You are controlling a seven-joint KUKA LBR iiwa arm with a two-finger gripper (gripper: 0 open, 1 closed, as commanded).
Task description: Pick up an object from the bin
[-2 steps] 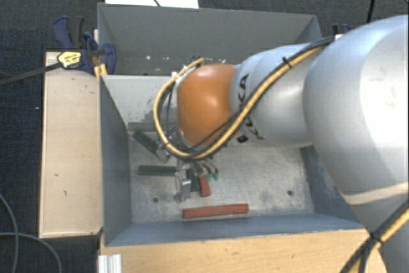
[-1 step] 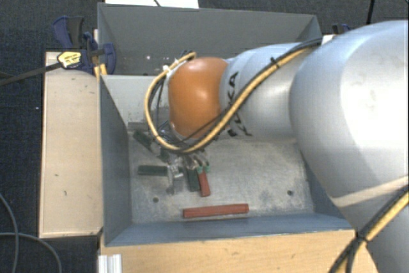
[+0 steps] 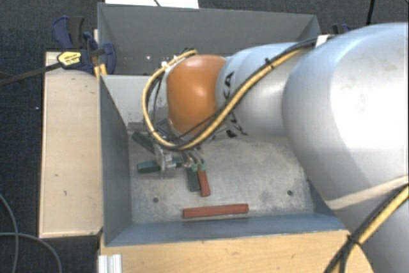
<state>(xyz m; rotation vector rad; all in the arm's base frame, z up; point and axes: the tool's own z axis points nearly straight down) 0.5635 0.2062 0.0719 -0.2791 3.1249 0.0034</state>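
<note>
**One arm low in the bin, two loose things counted**

One silver arm (image 3: 345, 124) reaches in over the bin's right edge, its one orange cover (image 3: 192, 96) above the floor's left half; one grey bin (image 3: 116, 163) carries everything; one long red-brown bar (image 3: 215, 211) lies flat along the front wall, well apart from the gripper; one short red-brown stub (image 3: 203, 183) lies tilted near the floor's middle, just beside the gripper; one dark green piece (image 3: 148, 167) towards the left wall is part of the gripper; the gripper (image 3: 171, 162) sits low beside the short stub; whether it is open, closed or gripping anything cannot be told.
</note>
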